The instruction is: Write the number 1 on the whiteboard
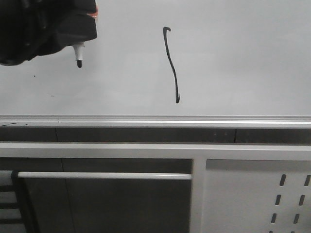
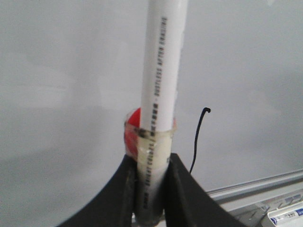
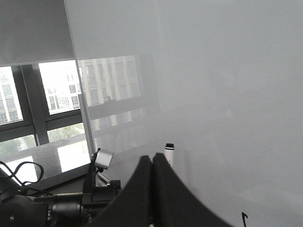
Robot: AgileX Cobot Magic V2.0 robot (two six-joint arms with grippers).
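On the whiteboard: the number 1 (image 1: 171,65) stands as a thin black stroke near the middle of the whiteboard (image 1: 243,58), a small hook at its top, a slight wave along its length, a tick at its bottom, its lower end above the silver edge strip (image 1: 155,119).
Stroke quality: one unbroken line from top to bottom; judging by this, the digit reads as complete.
Left pincer: the left pincer (image 2: 152,189) is clamped on the white marker pen (image 2: 161,71), its black fingers (image 2: 124,189) pressing both sides of the barrel, with a taped red piece (image 2: 132,125) just above them.
Marker tip: in the front view the black tip (image 1: 79,62) sits far left of the stroke, well apart from it; whether it touches the board I cannot tell.
Right pincer: the right pincer (image 3: 152,189) has its two fingers together and holds nothing; it points at the whiteboard from the side, the top of the stroke just showing at the frame's lower edge (image 3: 244,218).
Done: the writing itself appears finished.
Left: nothing on the board looks missing; at most, I judge, the left arm has to carry the pen away and come to rest.
Below the board: a white metal panel with oval slots (image 1: 257,199) lies at lower right, untouched.
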